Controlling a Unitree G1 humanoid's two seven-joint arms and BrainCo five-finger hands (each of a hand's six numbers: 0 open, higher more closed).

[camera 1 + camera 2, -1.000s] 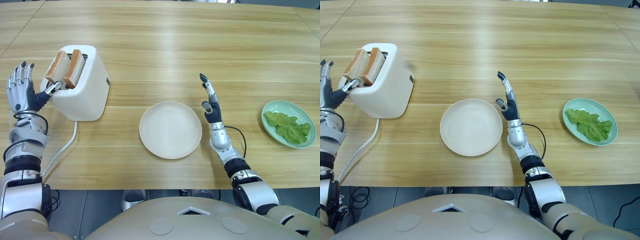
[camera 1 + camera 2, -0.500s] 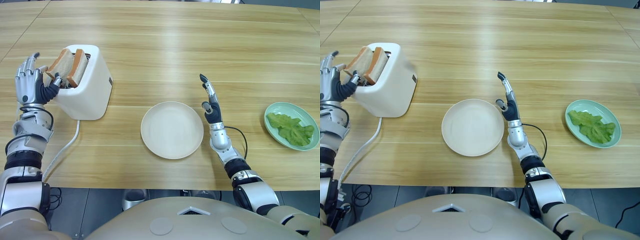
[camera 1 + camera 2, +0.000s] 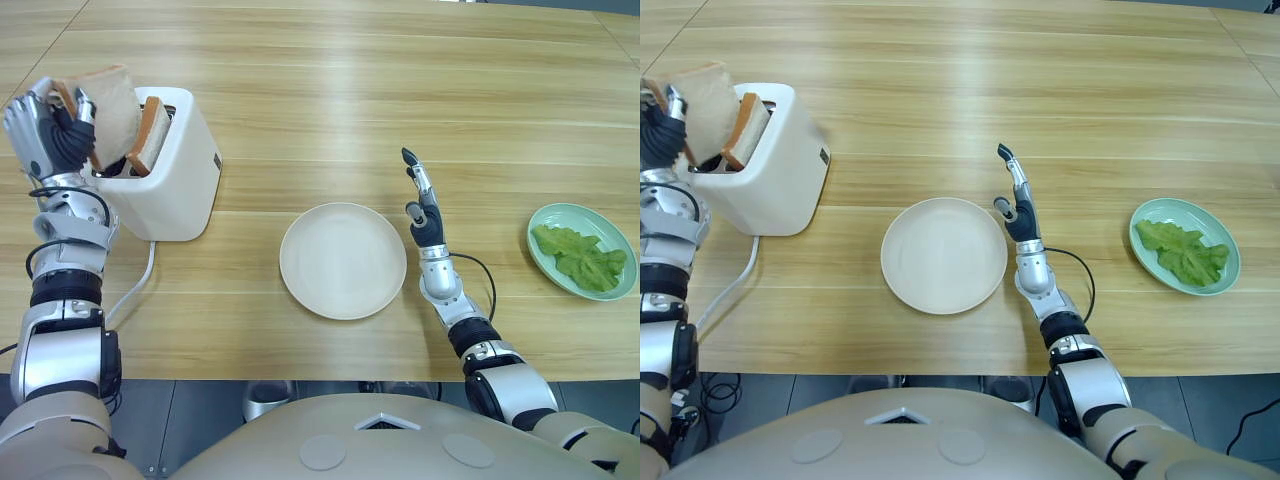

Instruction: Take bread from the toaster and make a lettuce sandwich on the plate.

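A white toaster (image 3: 170, 185) stands at the table's left. My left hand (image 3: 45, 135) is shut on one slice of bread (image 3: 108, 110), held raised above the left slot. A second slice (image 3: 148, 137) still stands in the right slot. An empty cream plate (image 3: 342, 259) lies at the table's middle. Just right of it my right hand (image 3: 422, 205) is upright with its fingers straight, holding nothing. Lettuce (image 3: 582, 256) lies on a small green plate (image 3: 545, 222) at the far right.
The toaster's white cord (image 3: 125, 300) runs down to the table's front edge. Bare wooden table (image 3: 380, 90) stretches behind the plates.
My left hand closed on the left slice and lifted it up out of the toaster slot. The right hand stayed still. The camera shifted slightly.
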